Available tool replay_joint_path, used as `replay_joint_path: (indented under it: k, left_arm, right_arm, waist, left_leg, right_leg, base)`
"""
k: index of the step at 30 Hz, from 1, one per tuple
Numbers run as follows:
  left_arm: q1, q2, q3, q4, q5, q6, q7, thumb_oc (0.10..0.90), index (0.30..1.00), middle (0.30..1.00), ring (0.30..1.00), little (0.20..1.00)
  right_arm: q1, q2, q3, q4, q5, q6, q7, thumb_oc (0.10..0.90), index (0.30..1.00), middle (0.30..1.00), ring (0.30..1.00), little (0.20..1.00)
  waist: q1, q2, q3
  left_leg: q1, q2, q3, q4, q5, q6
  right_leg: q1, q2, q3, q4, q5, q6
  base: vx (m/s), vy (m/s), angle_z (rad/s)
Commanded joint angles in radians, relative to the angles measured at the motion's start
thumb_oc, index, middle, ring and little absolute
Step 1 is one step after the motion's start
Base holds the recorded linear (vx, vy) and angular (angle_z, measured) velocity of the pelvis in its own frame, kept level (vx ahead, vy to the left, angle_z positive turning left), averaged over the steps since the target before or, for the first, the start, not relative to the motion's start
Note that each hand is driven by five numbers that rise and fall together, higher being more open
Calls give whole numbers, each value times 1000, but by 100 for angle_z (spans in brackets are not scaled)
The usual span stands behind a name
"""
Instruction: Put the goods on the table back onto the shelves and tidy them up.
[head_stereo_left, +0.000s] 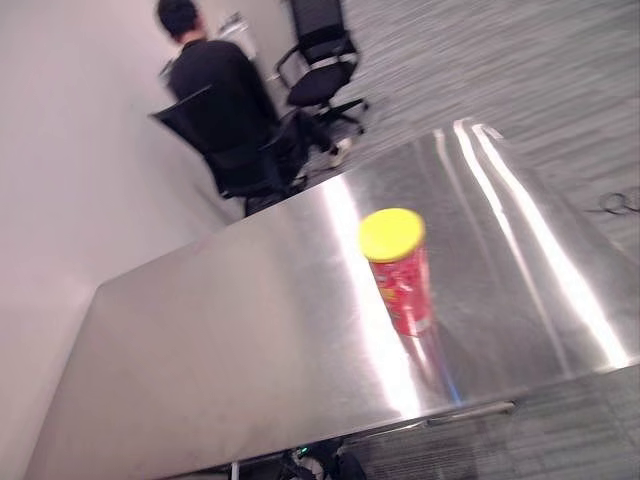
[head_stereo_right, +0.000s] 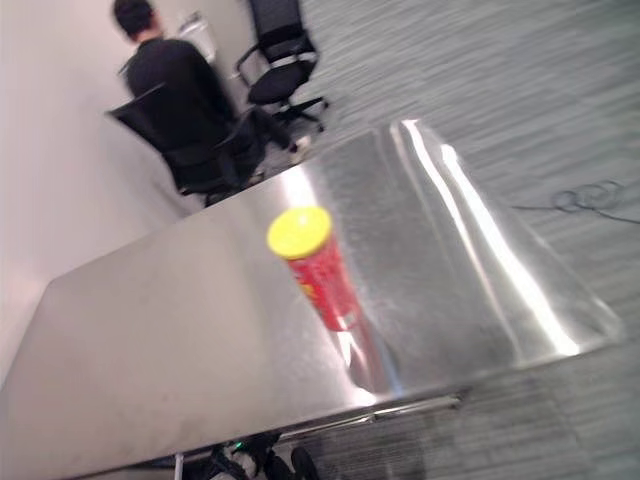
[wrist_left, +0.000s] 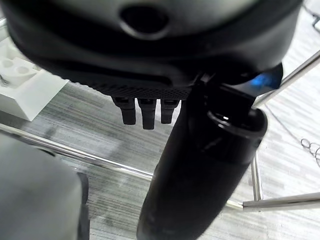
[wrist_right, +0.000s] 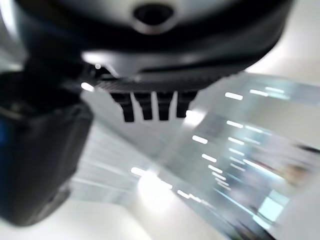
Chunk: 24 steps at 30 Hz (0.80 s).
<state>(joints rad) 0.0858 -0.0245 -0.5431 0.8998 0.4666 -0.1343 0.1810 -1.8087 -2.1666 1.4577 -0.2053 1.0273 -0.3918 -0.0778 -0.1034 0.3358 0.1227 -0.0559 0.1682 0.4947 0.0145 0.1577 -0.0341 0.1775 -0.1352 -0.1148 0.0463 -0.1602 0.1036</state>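
Note:
A red tube-shaped can (head_stereo_left: 402, 275) with a yellow lid stands upright on the shiny steel table (head_stereo_left: 220, 340), toward the right half of its top; it shows again as the can (head_stereo_right: 320, 270) in the right eye view. My left hand (wrist_left: 142, 112) hangs below the table level over grey floor, fingers straight and thumb out, with nothing in it. My right hand (wrist_right: 150, 107) is also open and empty, with a bright shiny surface past its fingers.
A person in black (head_stereo_left: 215, 90) sits on an office chair beyond the table's far edge, by the white wall. A second black office chair (head_stereo_left: 320, 55) stands behind. A white box (wrist_left: 25, 80) and chrome bars (wrist_left: 75, 155) lie near my left hand.

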Motion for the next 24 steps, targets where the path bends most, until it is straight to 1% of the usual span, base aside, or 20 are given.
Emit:
replay_joint_path:
  k: [1,2,6,7,8,9,10,11,12,13,15,16,17,19,20,22,24]
  left_arm:
    - [-89,-246,-45,38,2,-38,2,800,900,900,900,900]
    - [-85,-242,-36,36,-3,-39,-3,800,900,900,900,900]
    - [-78,-235,-16,43,-7,-44,-17,800,900,900,900,900]
    - [-76,-223,-1,52,-9,-46,-21,800,900,900,900,900]
    - [-77,-223,0,53,-9,-47,-21,800,900,900,900,900]
    - [-77,-220,4,56,-8,-47,-23,800,900,900,900,900]
    - [-79,-219,6,55,-9,-50,-25,800,900,900,900,900]
    - [-78,-210,5,54,-8,-57,-32,800,900,900,900,900]
    - [-81,-206,1,56,-7,-60,-35,800,900,900,900,900]
    - [-82,-206,2,56,-7,-61,-36,800,900,900,900,900]
    - [-88,-199,-2,56,-6,-64,-43,800,900,900,900,900]
    - [-92,-194,-3,55,-8,-64,-46,800,900,900,900,900]
    - [-94,-192,-2,59,-12,-68,-49,800,900,900,900,900]
    - [-100,-198,-1,67,-13,-69,-49,800,900,900,900,900]
    - [-105,-202,0,72,-14,-71,-53,800,900,900,900,900]
    - [-110,-207,-4,78,-13,-72,-54,800,900,900,900,900]
    - [-115,-209,-10,81,-13,-73,-53,800,900,900,900,900]
  right_arm:
    - [-30,-85,-58,-101,153,-47,106,800,900,900,900,900]
    - [1,-85,-58,-118,192,-41,138,800,900,900,900,900]
    - [52,-85,-58,-149,213,-21,168,800,900,900,900,900]
    - [77,-85,-58,-172,213,-8,194,800,900,900,900,900]
    - [77,-85,-58,-172,214,-8,195,800,900,900,900,900]
    - [87,-85,-58,-178,207,-7,201,800,900,900,900,900]
    - [94,-85,-58,-183,201,-3,209,800,900,900,900,900]
    - [110,-85,-58,-200,189,3,227,800,900,900,900,900]
    - [117,-85,-58,-209,181,5,234,800,900,900,900,900]
    - [117,-85,-58,-209,181,5,234,800,900,900,900,900]
    - [133,-85,-58,-230,162,10,245,800,900,900,900,900]
    - [143,-85,-58,-241,145,13,250,800,900,900,900,900]
    - [150,-75,-58,-252,116,15,253,800,900,900,900,900]
    - [156,-64,-58,-258,98,13,255,800,900,900,900,900]
    - [159,-50,-58,-262,57,11,252,800,900,900,900,900]
    - [155,-39,-58,-260,24,6,241,800,900,900,900,900]
    - [142,-30,-58,-263,-4,0,236,800,900,900,900,900]
  waist:
    - [6,134,-112]
    - [-15,130,-112]
    - [-45,125,-115]
    - [-61,115,-116]
    - [-61,115,-120]
    - [-66,114,-116]
    - [-67,113,-119]
    - [-72,108,-116]
    - [-72,105,-115]
    - [-71,106,-120]
    - [-71,100,-119]
    - [-72,97,-117]
    - [-76,93,-111]
    - [-79,97,-116]
    - [-83,101,-114]
    - [-83,105,-115]
    - [-78,107,-114]
  left_leg:
    - [25,196,-16,0,85,-135]
    - [23,202,-12,1,91,-140]
    - [26,211,-6,-10,102,-146]
    - [27,213,-3,-21,110,-152]
    - [33,209,-18,-29,102,-160]
    - [29,213,-2,-27,114,-153]
    - [35,211,-16,-35,105,-162]
    - [32,214,-1,-36,120,-156]
    - [34,215,-2,-39,121,-156]
    - [41,210,-19,-46,108,-166]
    - [42,210,-20,-48,110,-168]
    - [41,210,-22,-49,111,-168]
    - [35,214,-5,-44,125,-158]
    - [44,209,-24,-53,110,-169]
    - [44,211,-22,-53,114,-166]
    - [48,210,-26,-56,108,-169]
    - [46,211,-24,-56,114,-166]
  right_leg:
    - [-15,107,-50,-65,57,-21]
    - [-18,110,-45,-68,59,-21]
    - [-20,115,-45,-75,65,-21]
    - [-21,118,-46,-80,67,-18]
    - [-16,118,-36,-83,61,-16]
    - [-21,119,-48,-82,69,-17]
    - [-16,118,-38,-85,63,-15]
    - [-19,119,-49,-86,72,-16]
    - [-18,119,-50,-87,72,-16]
    - [-12,118,-37,-89,63,-13]
    - [-10,119,-40,-92,65,-13]
    - [-10,119,-40,-92,66,-13]
    - [-16,119,-55,-88,75,-16]
    - [-9,118,-43,-90,62,-14]
    - [-9,119,-47,-90,65,-14]
    - [-6,119,-46,-90,60,-14]
    - [-7,120,-49,-91,64,-15]
  base:
    - [-55,-40,-19]
    - [-51,-45,-16]
    - [-26,-27,-16]
    - [36,-21,-11]
    - [0,0,0]
    - [46,-14,-2]
    - [-44,-33,-3]
    - [6,-29,-7]
    - [0,0,0]
    - [60,-14,0]
    - [31,-5,1]
    - [-56,-25,2]
    - [0,0,0]
    - [29,-13,3]
    - [22,-10,4]
    - [12,-11,5]
    - [-39,-14,10]
